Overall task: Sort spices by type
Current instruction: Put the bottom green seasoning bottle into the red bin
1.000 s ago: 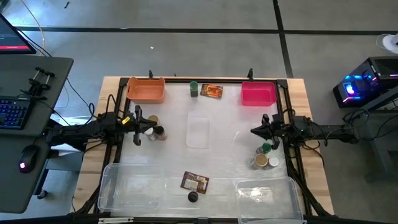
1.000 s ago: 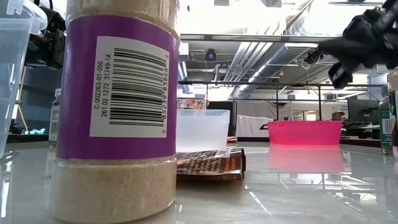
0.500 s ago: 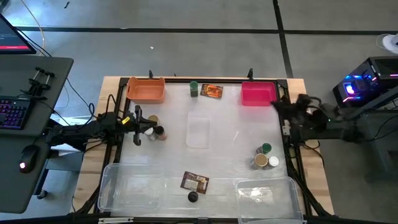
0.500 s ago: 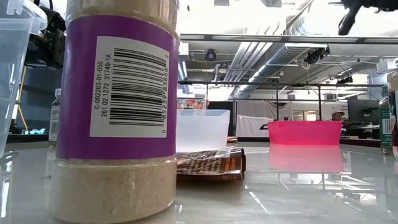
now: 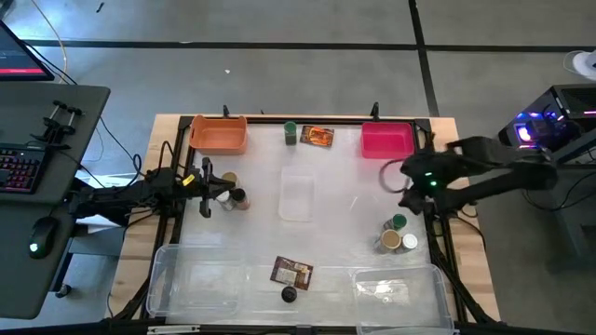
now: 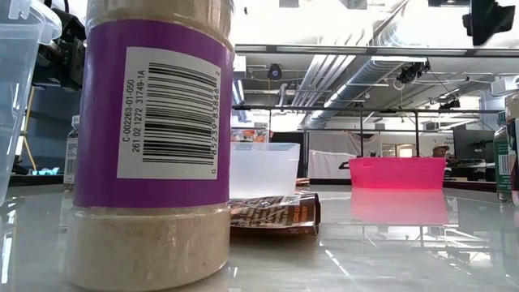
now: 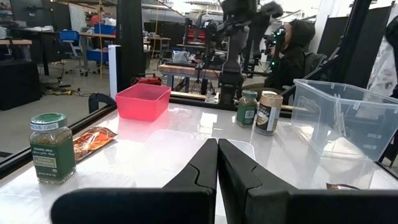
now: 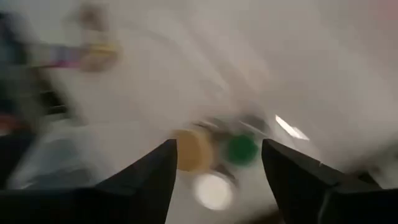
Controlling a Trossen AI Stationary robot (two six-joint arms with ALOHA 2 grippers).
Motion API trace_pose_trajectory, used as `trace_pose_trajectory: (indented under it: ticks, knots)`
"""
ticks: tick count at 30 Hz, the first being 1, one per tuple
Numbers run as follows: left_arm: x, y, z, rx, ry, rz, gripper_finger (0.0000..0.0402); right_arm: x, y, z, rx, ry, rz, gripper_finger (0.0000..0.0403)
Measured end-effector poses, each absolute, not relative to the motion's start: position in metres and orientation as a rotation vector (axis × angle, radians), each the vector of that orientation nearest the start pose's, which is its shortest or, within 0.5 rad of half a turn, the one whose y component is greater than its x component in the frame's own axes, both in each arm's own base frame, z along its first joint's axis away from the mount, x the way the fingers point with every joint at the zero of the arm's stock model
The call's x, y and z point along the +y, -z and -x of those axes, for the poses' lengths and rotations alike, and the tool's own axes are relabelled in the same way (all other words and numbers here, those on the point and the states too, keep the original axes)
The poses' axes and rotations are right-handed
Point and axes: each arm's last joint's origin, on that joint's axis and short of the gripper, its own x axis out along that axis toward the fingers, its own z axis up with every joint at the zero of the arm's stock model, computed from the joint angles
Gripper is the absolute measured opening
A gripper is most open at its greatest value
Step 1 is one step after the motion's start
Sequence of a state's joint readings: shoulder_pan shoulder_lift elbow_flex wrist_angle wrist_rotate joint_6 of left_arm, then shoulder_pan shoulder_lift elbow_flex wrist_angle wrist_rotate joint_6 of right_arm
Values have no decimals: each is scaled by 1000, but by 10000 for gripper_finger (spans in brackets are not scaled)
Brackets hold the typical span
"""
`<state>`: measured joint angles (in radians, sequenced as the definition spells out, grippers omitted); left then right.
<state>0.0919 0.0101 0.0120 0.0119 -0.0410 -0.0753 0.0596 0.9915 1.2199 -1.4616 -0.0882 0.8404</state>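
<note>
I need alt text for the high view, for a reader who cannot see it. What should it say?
Seen from above, the right pincer hangs open over the table near the pink bin, above three jars. The left pincer waits shut by three jars at the left side; the orange bin sits at the far edge.

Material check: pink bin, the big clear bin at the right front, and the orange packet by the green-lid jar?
Pink bin: looks like rigid opaque plastic, matte, with a moulded rim.
Clear bin: transparent hard plastic, glossy; you see through its walls and they catch highlights.
Orange packet: probably printed foil or plastic film; flat, slightly crinkled and shiny.
Green-lid jar: clear body, glass or plastic, can't tell.
</note>
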Motion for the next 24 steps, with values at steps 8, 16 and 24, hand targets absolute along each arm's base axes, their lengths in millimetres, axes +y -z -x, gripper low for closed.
trace_pose_trajectory:
  ticks: [8,16,24]
  knots:
    - [10,-168,-97,-19,-132,75,1,21,-315,-172,1415,785,-1008,234]
    - [10,-168,-97,-19,-132,75,1,45,-292,-173,1486,900,-1050,234]
    - [10,-168,-97,-19,-132,75,1,46,-266,-176,1419,1006,-1116,234]
